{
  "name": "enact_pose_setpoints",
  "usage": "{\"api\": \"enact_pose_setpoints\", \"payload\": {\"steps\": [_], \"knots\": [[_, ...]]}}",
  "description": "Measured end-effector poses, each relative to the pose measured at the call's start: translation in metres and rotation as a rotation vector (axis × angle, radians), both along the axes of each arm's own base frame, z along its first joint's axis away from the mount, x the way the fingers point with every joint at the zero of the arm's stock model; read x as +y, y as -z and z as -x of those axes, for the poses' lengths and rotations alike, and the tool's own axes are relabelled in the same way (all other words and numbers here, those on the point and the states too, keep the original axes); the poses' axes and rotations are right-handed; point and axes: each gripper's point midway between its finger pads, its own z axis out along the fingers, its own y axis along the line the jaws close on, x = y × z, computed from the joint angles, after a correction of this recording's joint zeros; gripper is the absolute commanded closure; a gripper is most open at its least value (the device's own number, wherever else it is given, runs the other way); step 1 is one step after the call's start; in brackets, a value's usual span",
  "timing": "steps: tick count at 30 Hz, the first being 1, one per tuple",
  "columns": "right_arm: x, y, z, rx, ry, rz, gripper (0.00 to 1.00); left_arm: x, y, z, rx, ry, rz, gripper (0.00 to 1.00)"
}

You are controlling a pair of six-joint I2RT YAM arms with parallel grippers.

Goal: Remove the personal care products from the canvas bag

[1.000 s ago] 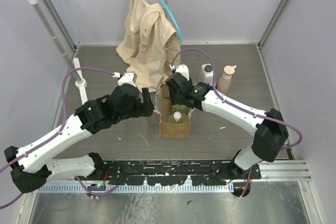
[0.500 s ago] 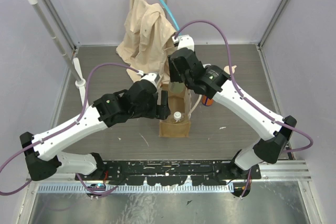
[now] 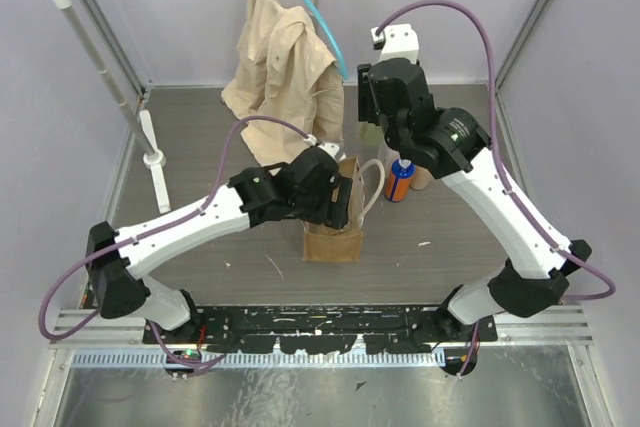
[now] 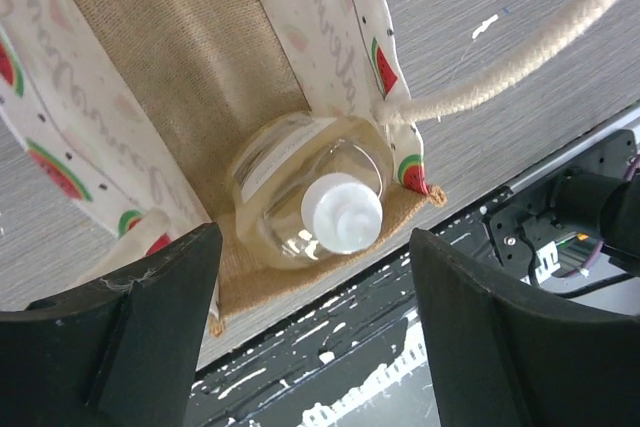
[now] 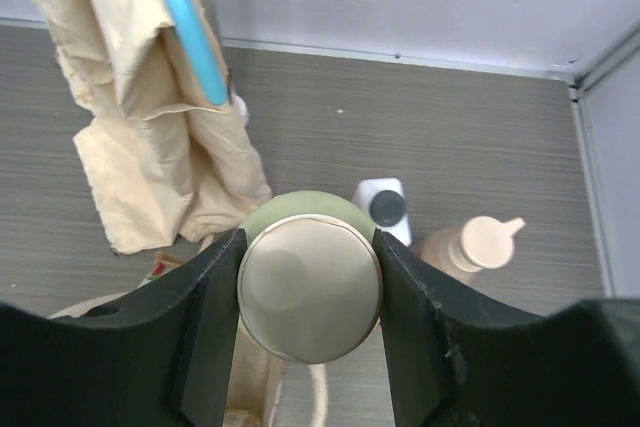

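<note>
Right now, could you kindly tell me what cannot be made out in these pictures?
Top view: the left arm covers the mouth of the bag, hiding its contents.
Top view: the right arm hides most of the white jug and peach bottle.
Right wrist view: the body of the olive bottle is hidden under its cap.

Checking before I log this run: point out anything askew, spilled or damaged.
The beige shirt hangs bunched and lopsided, its blue hanger bare on one side. Nothing looks spilled; the clear bottle sits intact in the canvas bag.
</note>
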Motion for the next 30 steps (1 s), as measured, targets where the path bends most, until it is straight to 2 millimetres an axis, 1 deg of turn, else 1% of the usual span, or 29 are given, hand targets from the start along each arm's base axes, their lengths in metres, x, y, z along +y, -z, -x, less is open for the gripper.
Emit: {"api": "enact_pose_setpoints", "payload": {"steps": [4, 7, 9, 11, 14, 18, 21, 22, 24, 26, 28, 30], "knots": [[-0.022, -0.011, 0.009, -0.022, 0.036, 0.017, 0.65, -0.008, 0.010, -0.003, 0.010, 0.019, -0.032, 0.27], [-0.042, -0.023, 0.021, -0.053, 0.064, 0.007, 0.65, -0.011, 0.014, -0.004, 0.015, 0.028, -0.045, 0.35], [-0.057, -0.027, 0.031, -0.071, 0.086, 0.001, 0.65, -0.012, 0.016, -0.003, 0.021, 0.030, -0.052, 0.48], [-0.070, -0.028, 0.040, -0.082, 0.106, -0.003, 0.65, -0.012, 0.019, -0.002, 0.030, 0.035, -0.057, 0.55], [-0.087, -0.020, 0.051, -0.081, 0.137, 0.007, 0.64, -0.014, 0.020, 0.000, 0.033, 0.045, -0.058, 0.72], [-0.101, 0.005, 0.055, -0.042, 0.179, 0.039, 0.64, -0.013, 0.018, 0.000, 0.027, 0.053, -0.065, 0.90], [-0.107, 0.032, 0.053, 0.010, 0.207, 0.074, 0.64, -0.010, 0.017, 0.002, 0.032, 0.056, -0.077, 0.98], [-0.109, 0.043, 0.052, 0.029, 0.217, 0.085, 0.65, -0.009, 0.016, 0.003, 0.035, 0.057, -0.086, 1.00], [-0.113, 0.062, 0.051, 0.067, 0.237, 0.101, 0.64, -0.004, 0.014, 0.004, 0.040, 0.060, -0.108, 1.00], [-0.118, 0.081, 0.051, 0.103, 0.256, 0.111, 0.65, -0.001, 0.006, 0.003, 0.037, 0.064, -0.131, 1.00], [-0.124, 0.099, 0.052, 0.136, 0.272, 0.112, 0.65, 0.000, -0.007, 0.002, 0.027, 0.069, -0.144, 1.00], [-0.130, 0.114, 0.054, 0.165, 0.289, 0.112, 0.65, -0.001, -0.027, -0.002, 0.003, 0.076, -0.144, 1.00]]}}
